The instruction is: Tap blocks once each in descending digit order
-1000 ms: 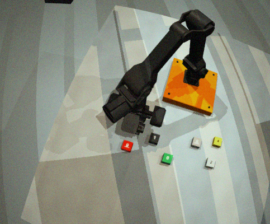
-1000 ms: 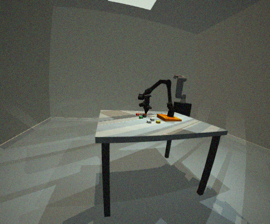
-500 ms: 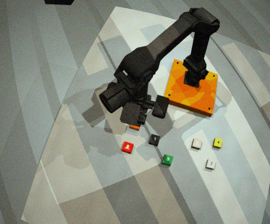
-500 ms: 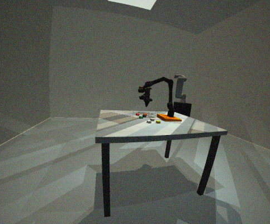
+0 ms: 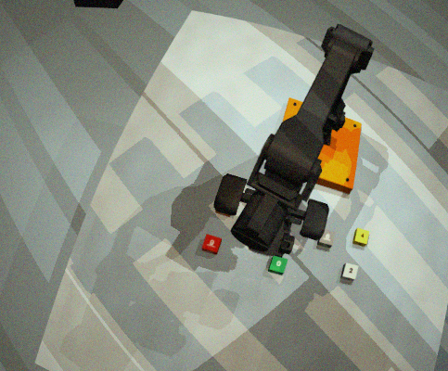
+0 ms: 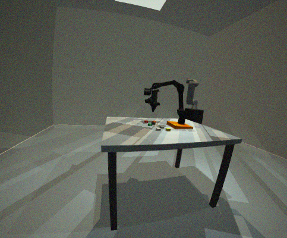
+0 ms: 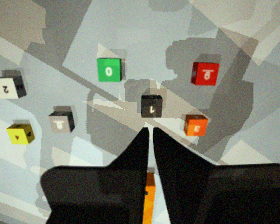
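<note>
Bands of light and shadow are cast over the pale table [image 5: 181, 51] [image 6: 169, 146] [image 7: 142, 30], in a dim grey room. The step in hand is judged to be a passage between taps: no block is being touched, and the taps already made cannot be read from the blocks. If the 3 has been tapped, the white block [image 5: 349, 271] [image 6: 158, 129] [image 7: 8, 87], marked 2, is due next. It is found well to the left of the tips in the wrist view and a little beyond them. A sideways swing at this height, a straight descent and a light touch would be called for.

The arm [image 5: 292, 148] [image 6: 180, 101] is reached out from its orange base, with the gripper [image 5: 283, 250] [image 6: 153, 110] [image 7: 150, 132] pointed down, well above the table. Its fingers are brought together, with nothing clamped between them.

In the wrist view, the black block [image 7: 151, 106], marked 1, is seen just beyond the tips and should be left alone until the 2 is done. The orange block [image 7: 196, 125], marked 3, is placed to their right, with the red block [image 5: 211, 244] [image 6: 145, 121] [image 7: 205, 73] farther out. The green block [image 5: 278, 264] [image 6: 150, 124] [image 7: 109, 69], marked 0, is set ahead and left; the grey block [image 5: 325, 239] [image 6: 162, 127] [image 7: 61, 121] and yellow block [image 5: 361, 236] [image 6: 168, 129] [image 7: 19, 134] lie left. The grey digit cannot be read surely.
</note>
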You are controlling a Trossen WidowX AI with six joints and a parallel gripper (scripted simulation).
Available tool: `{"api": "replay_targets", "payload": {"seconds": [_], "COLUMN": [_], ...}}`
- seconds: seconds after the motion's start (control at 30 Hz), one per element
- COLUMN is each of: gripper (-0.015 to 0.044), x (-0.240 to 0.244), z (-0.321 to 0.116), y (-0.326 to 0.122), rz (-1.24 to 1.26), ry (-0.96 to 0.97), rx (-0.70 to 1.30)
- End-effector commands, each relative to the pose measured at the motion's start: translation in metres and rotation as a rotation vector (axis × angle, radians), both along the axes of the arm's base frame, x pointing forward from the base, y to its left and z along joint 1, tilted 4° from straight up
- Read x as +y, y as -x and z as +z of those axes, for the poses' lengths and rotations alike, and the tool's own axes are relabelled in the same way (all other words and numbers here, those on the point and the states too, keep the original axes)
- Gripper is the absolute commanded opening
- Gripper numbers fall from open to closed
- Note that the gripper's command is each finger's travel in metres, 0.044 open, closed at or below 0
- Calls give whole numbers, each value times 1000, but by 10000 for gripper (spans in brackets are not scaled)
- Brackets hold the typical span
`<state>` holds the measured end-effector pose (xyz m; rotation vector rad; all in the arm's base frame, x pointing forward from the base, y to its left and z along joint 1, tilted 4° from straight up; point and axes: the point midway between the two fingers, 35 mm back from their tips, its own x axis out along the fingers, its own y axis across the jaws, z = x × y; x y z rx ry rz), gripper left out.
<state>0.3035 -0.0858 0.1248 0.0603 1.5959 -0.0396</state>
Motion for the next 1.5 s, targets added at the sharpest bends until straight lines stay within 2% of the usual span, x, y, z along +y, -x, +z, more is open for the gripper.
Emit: {"api": "replay_targets", "payload": {"seconds": [0.0,0.17,0.33,0.57,0.8,1.47], "gripper": [20,20,20,20,20,20], "x": [59,143,219,222,225,226], "z": [2,4,4,2,-74,-101], "y": [-22,-32,-24,-23,-21,-20], "rz": [0,0,0,0,0,0], "ry": [-12,-23,-32,-32,-33,-33], "rx": [-4,-2,4,4,4,5]}}
